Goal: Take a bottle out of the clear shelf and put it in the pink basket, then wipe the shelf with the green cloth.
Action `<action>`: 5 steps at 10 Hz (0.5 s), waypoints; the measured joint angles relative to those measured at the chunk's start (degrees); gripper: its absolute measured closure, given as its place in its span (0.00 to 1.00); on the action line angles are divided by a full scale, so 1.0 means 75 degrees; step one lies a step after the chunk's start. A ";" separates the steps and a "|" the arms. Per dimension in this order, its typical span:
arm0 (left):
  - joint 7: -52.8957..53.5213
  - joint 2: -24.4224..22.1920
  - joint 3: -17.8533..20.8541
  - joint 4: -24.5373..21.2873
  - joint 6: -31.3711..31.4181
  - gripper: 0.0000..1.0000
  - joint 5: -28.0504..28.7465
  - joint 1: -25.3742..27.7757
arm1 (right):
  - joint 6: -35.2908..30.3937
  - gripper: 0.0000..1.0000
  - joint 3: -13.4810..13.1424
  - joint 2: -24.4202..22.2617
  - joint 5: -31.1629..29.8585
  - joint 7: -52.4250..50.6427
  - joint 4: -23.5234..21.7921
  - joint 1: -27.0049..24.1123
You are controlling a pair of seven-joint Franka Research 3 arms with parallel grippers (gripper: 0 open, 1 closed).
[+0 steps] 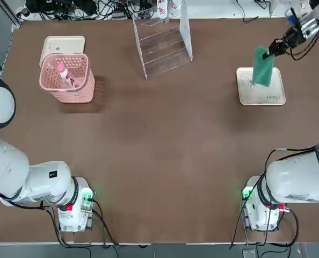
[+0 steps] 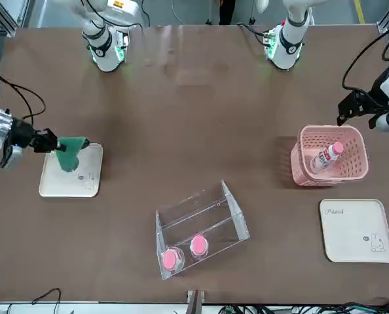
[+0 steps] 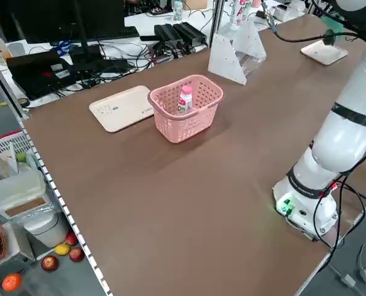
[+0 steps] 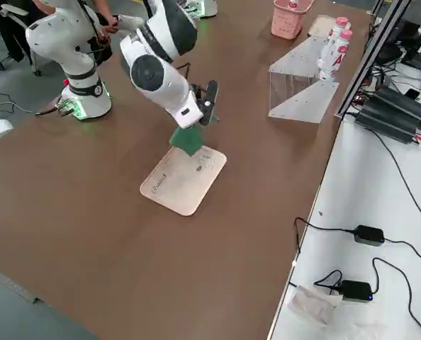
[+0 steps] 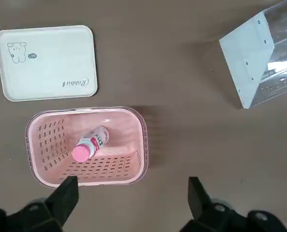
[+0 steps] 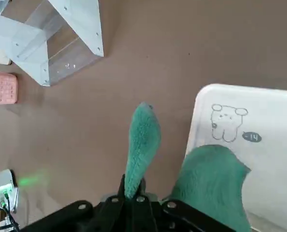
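Right gripper (image 1: pixel 268 52) pinches green cloth (image 1: pixel 263 68) above tray (image 1: pixel 261 95); left gripper (image 5: pixel 129 193) gapes empty. I'd carry it high to clear shelf (image 1: pixel 162 45).

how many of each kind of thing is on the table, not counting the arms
bottles: 3, one in the pink basket, two in the clear shelf
baskets: 1
shelves: 1
cream trays: 2
green cloths: 1, held by the right gripper
total: 8

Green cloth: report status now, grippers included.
Right gripper shut on green cloth, lifted above cream tray. Left gripper open over pink basket, bottle inside. Path to clear shelf unobstructed.
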 joint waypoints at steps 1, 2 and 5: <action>0.0000 0.0000 0.0000 0.0000 0.0000 0.00 0.0000 0.0000 | -0.0015 0.98 -0.0038 0.0161 0.0006 -0.0519 -0.0008 -0.0201; 0.0000 0.0000 0.0000 0.0000 0.0000 0.00 0.0000 0.0000 | -0.0013 0.98 -0.0054 0.0383 0.0013 -0.1017 -0.0014 -0.0394; 0.0000 0.0000 0.0001 0.0000 0.0000 0.00 0.0000 0.0000 | -0.0010 0.98 -0.0074 0.0899 0.0062 -0.1971 -0.0024 -0.0800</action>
